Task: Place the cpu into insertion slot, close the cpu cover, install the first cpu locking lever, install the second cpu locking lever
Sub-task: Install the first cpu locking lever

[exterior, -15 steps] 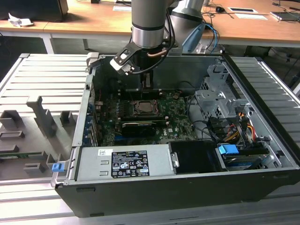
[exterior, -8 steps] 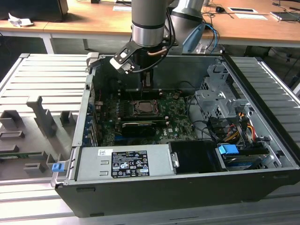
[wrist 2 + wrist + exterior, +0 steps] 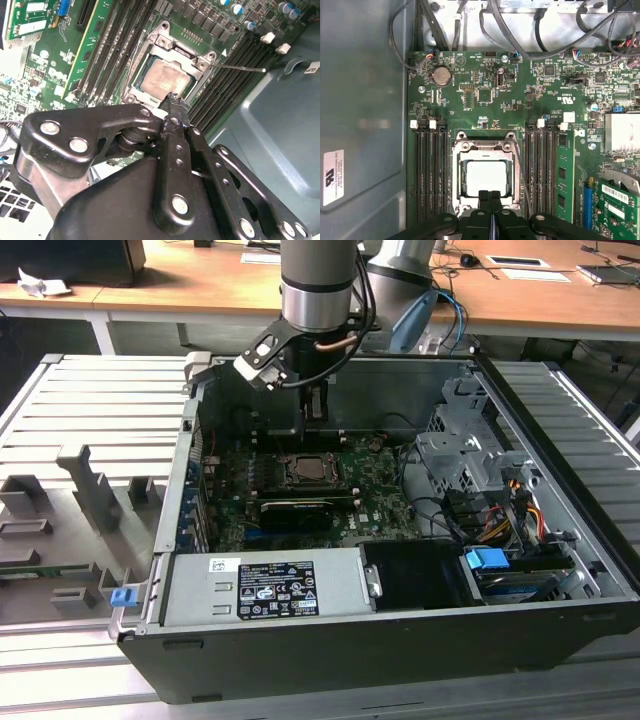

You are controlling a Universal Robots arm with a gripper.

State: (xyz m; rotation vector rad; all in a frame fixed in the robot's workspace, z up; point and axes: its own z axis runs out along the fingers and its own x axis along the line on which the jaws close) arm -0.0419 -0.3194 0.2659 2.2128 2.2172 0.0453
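The cpu (image 3: pixel 486 177) lies flat in the insertion slot (image 3: pixel 456 175), its silvery face showing through the cut-out of the cpu cover (image 3: pixel 485 146), which is down over it. A thin wire locking lever (image 3: pixel 522 175) runs along one side of the socket. In the second wrist view its free end (image 3: pixel 240 67) sticks out over the memory slots. My gripper (image 3: pixel 490 194) hangs just above the socket's edge with its two black fingers pressed together and nothing between them. In the exterior view the gripper (image 3: pixel 308 425) is above the socket (image 3: pixel 313 472) inside the open computer case.
Black memory slots (image 3: pixel 430 170) flank the socket, with a green module (image 3: pixel 564 175) beyond. A long black expansion card (image 3: pixel 295 510), the power supply (image 3: pixel 265 585), a drive cage (image 3: pixel 465 455) and cables (image 3: pixel 500 510) crowd the case. Grey fixtures (image 3: pixel 85 485) stand at the exterior view's left.
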